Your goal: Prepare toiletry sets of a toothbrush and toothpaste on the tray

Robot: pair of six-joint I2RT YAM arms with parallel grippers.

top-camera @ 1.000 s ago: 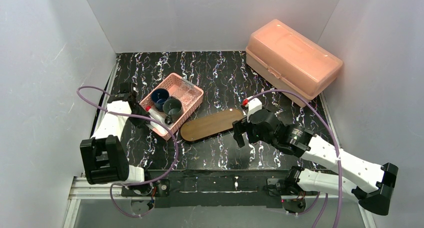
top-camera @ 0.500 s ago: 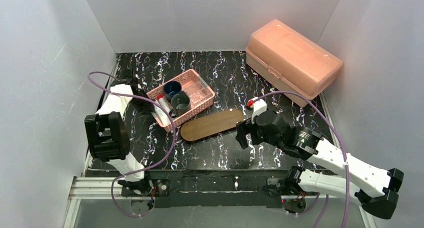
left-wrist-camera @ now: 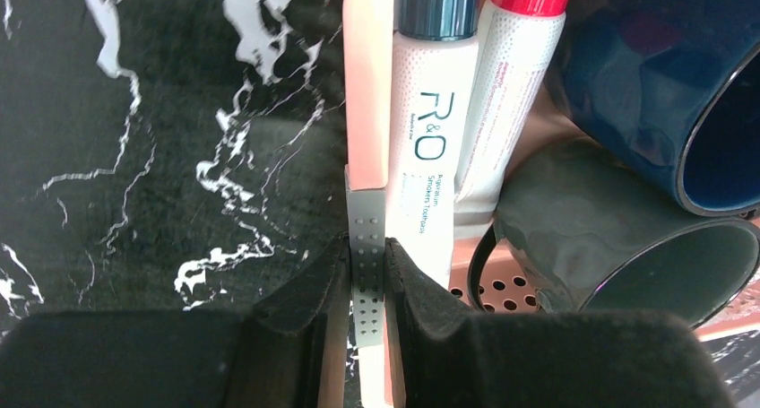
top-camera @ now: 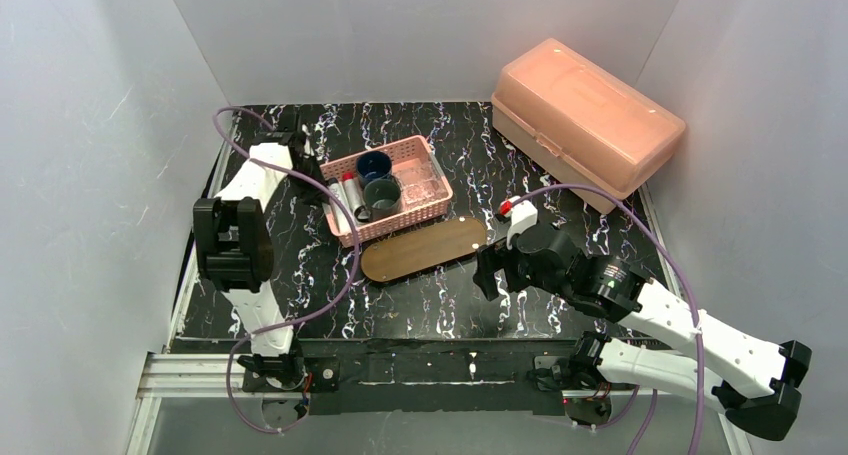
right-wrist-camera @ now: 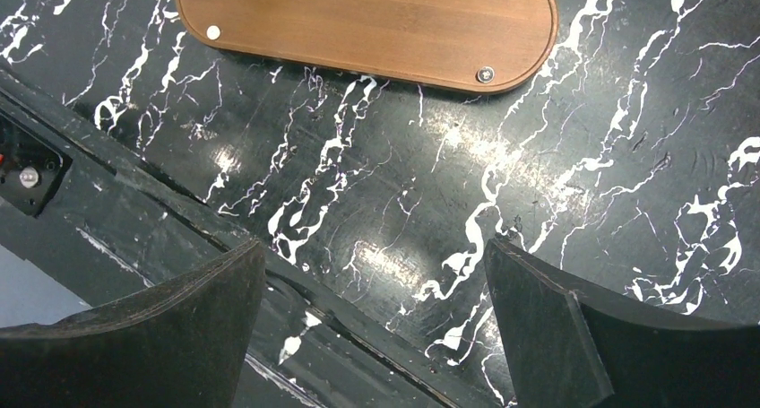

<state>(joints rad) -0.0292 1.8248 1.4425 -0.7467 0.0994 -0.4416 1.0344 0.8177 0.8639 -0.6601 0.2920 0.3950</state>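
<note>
Your tray (top-camera: 423,248) lay flat on the table: thin brown wooden oval, long axis slanted, whole top face showing. It sat just beside the near wall of the pink basket (top-camera: 437,203); contact could not be told.

Your two cups stood upright inside that basket: dark blue mug (top-camera: 374,165) at the back, grey-green cup (top-camera: 382,191) just in front of it.

Two white tubes, one dark-capped (left-wrist-camera: 428,130) and one red-capped (left-wrist-camera: 506,103), lay side by side along the basket's left wall.
</note>
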